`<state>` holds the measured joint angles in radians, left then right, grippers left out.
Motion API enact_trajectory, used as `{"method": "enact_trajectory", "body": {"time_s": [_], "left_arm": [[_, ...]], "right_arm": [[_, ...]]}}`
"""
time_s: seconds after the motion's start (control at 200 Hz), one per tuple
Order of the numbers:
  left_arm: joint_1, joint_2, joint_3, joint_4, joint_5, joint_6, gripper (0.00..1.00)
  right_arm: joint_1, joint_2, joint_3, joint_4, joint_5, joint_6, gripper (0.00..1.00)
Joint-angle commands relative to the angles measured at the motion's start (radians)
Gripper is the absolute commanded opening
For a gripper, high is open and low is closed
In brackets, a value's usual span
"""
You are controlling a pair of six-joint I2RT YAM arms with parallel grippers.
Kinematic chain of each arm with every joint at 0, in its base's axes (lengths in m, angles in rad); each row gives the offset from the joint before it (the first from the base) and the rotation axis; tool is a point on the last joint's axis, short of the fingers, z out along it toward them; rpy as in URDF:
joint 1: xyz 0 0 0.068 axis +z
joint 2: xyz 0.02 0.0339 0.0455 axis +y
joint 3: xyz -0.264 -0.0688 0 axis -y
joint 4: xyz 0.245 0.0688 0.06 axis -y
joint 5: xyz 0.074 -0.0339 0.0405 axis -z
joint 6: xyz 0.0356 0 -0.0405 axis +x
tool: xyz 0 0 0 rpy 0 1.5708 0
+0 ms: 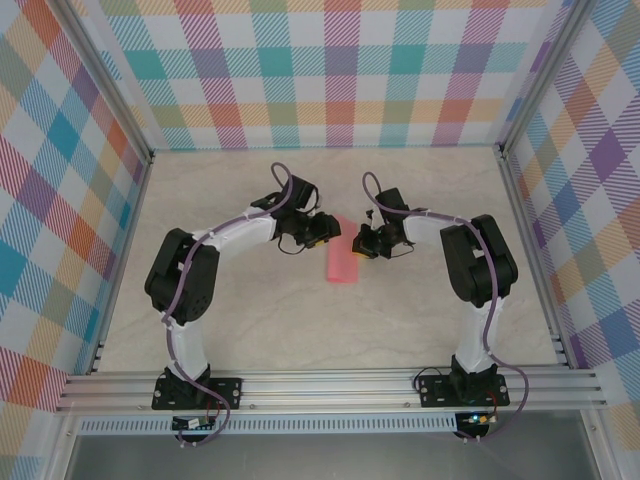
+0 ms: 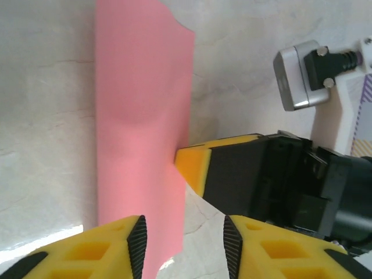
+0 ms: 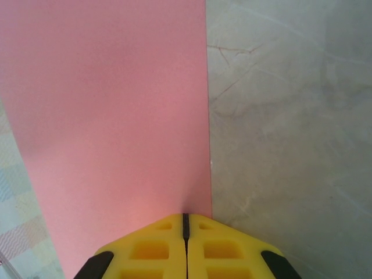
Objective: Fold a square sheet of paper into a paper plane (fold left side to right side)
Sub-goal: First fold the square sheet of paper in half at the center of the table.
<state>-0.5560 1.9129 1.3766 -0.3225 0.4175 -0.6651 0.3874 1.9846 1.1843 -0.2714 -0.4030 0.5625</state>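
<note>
The square sheet of paper [image 1: 342, 262] lies folded into a narrow pink strip on the table between the two arms. In the left wrist view the paper [image 2: 139, 116] runs away from the camera, slightly bulged, and its right edge passes between the fingers of my open left gripper [image 2: 185, 244], close to the left pad. My left gripper [image 1: 325, 232] sits at the strip's far left. My right gripper [image 1: 360, 245] is shut, and its closed tips [image 3: 186, 220] rest on the paper [image 3: 110, 116] just inside its right edge. Its yellow finger [image 2: 195, 165] touches that edge.
The marble-patterned table [image 1: 250, 320] is walled by plaid panels [image 1: 60, 180] on three sides. An aluminium rail [image 1: 330, 388] carrying both arm bases runs along the near edge. The right arm's wrist camera [image 2: 299, 78] hangs close to the left gripper.
</note>
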Motion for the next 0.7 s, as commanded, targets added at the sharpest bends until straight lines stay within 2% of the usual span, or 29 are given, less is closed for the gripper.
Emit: {"method": "enact_trajectory", "body": {"time_s": [0.0,0.185,0.505,0.695], "left_arm": [[-0.028,0.049,0.012,0.036,0.095,-0.011,0.36],[-0.030,0.130,0.050,0.037,0.094,0.004,0.32],[-0.029,0.169,0.057,-0.075,-0.044,0.068,0.30],[-0.021,0.185,0.025,-0.071,-0.057,0.071,0.29]], "right_arm": [[0.007,0.058,-0.015,-0.096,0.061,-0.018,0.06],[0.008,0.062,-0.014,-0.098,0.062,-0.020,0.06],[0.012,0.066,-0.007,-0.118,0.077,-0.034,0.06],[0.012,0.074,-0.003,-0.132,0.087,-0.041,0.06]]}}
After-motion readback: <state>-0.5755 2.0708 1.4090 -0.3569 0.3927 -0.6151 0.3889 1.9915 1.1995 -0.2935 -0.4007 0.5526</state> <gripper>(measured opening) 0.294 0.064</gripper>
